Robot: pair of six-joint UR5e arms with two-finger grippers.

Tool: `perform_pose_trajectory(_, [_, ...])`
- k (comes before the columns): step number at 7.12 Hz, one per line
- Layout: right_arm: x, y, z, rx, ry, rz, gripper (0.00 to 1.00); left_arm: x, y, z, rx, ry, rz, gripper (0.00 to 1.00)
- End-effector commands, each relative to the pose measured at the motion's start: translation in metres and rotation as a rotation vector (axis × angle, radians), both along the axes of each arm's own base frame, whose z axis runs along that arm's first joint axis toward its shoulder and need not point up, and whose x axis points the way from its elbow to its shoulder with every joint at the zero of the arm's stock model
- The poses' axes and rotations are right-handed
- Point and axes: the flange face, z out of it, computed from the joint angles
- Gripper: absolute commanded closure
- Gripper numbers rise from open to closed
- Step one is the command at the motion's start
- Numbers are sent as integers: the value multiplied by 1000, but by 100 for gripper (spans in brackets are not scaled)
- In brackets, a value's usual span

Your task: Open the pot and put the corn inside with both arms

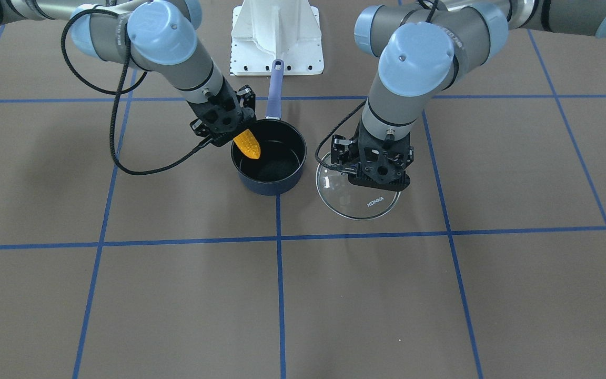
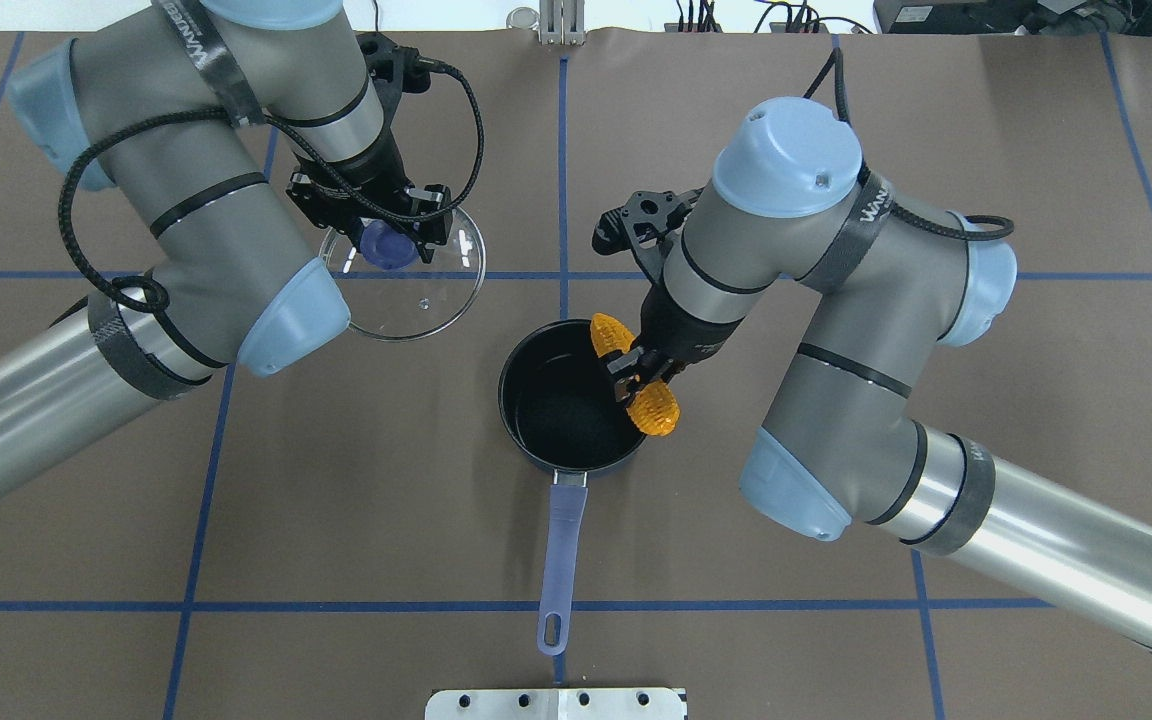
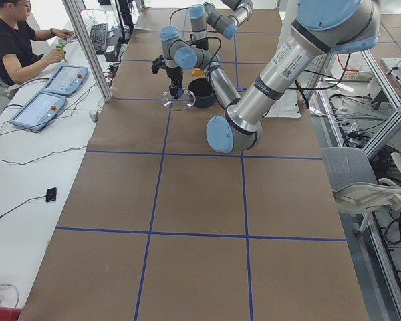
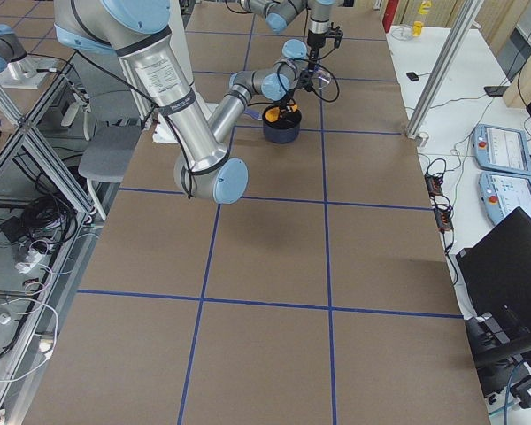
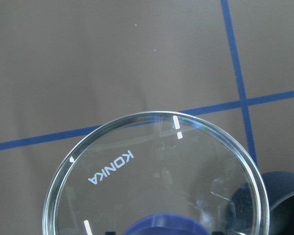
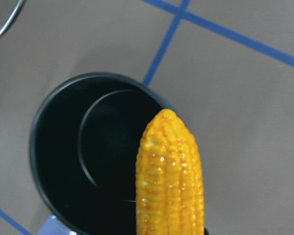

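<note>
The dark navy pot (image 1: pixel 269 185) stands open at the table's middle, its lavender handle (image 2: pixel 561 545) pointing toward the robot. My right gripper (image 2: pixel 633 372) is shut on the orange-yellow corn (image 2: pixel 654 410) and holds it tilted over the pot's rim, tip toward the black inside (image 6: pixel 88 152). The corn (image 6: pixel 169 176) shows in the right wrist view. My left gripper (image 2: pixel 388 243) is shut on the purple knob of the clear glass lid (image 1: pixel 358 202), which is well above the table beside the pot. The lid (image 5: pixel 157 166) shows in the left wrist view.
The white metal base (image 1: pixel 276 37) stands behind the pot's handle. Blue tape lines (image 1: pixel 280 295) grid the brown table. An operator (image 3: pixel 13 40) sits at a side bench with teach pendants (image 3: pixel 37 110).
</note>
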Motion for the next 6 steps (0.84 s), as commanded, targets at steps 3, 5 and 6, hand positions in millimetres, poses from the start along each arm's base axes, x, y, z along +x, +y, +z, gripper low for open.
perform_pose_trajectory(3, [-21,15,-1,31,-18,-13,16,-4,-3,4,2,0,1,44])
perform_pose_trajectory(5, [-18,13,-4,47,-40,-5,1,-6,-3,12,18,0,15,44])
perform_pose_trajectory(6, [-10,5,-7,50,-45,12,1,-25,4,51,52,0,46,44])
